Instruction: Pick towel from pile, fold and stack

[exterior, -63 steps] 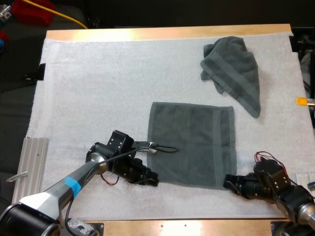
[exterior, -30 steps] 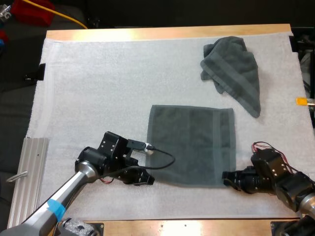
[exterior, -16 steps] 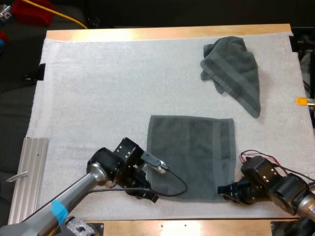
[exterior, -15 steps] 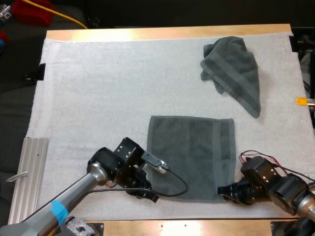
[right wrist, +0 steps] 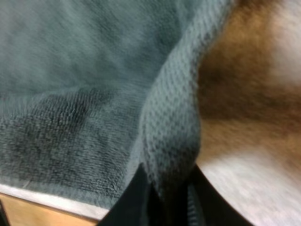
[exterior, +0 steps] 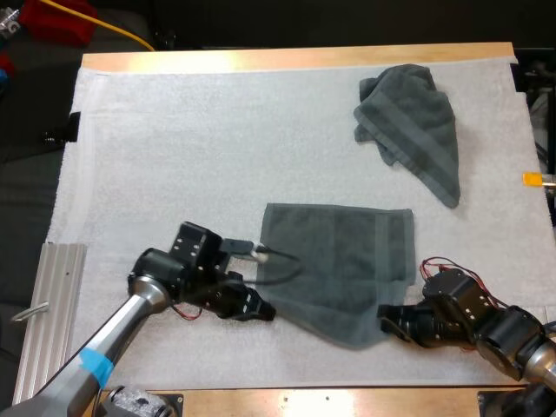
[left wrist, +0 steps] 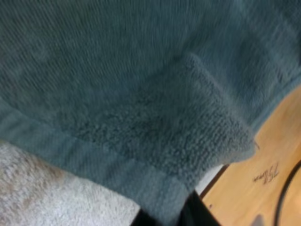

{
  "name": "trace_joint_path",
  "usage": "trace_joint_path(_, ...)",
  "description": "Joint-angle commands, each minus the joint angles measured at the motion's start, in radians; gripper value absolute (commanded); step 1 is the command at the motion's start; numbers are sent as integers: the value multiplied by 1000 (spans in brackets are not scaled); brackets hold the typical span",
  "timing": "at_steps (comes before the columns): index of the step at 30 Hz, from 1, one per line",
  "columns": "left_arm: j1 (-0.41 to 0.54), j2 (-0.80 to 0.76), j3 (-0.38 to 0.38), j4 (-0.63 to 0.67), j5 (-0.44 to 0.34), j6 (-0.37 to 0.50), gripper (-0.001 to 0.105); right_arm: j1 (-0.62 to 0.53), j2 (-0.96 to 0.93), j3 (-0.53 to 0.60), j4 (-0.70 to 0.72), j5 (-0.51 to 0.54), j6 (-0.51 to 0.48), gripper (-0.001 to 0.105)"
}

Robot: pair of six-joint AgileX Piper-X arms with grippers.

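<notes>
Nearest to me runs the bare near edge of the wooden table (exterior: 347,401), and both arms reach in low over the white terry mat (exterior: 174,156) that covers it. The left gripper (exterior: 263,311) sits at the near left corner of the spread dark grey-green towel (exterior: 343,256). The right gripper (exterior: 385,320) sits at its near right corner. Each claw is clenched on the cloth. In the left wrist view the towel's banded hem runs down into the black fingers (left wrist: 190,215). In the right wrist view a fold of the towel's edge is squeezed from both sides between the two black fingers (right wrist: 131,202).

Between the two grippers the towel's near edge is not straight. It bows out in a rounded sag toward the near side. Its far edge lies flat and straight on the mat, a little right of centre. At the near left, just beside the mat, lies a ribbed grey metal plate (exterior: 54,295).

At the far right, well apart from the held towel, a crumpled dark grey-green towel (exterior: 415,130) lies heaped on the mat near the table's far edge, with neither arm near it.
</notes>
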Motion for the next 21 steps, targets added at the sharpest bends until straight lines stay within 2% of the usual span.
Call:
trace_joint_path(1,8,-12,-6,-25,40,-11,0,0,4,-8,-23,14,18,7)
trace_joint_path(4,27,-10,-6,-60,51,-41,0,-8,22,-8,-69,28,50,7)
trace_joint_path(10,27,47,-6,-160,89,-106,0,-103,49,-8,-154,16,60,7)
trace_joint_path(17,27,155,-39,-253,114,-162,0,-235,121,-8,-223,-127,58,7)
trace_joint_path(21,27,211,-88,-260,114,-167,0,-280,177,-8,-298,-154,58,7)
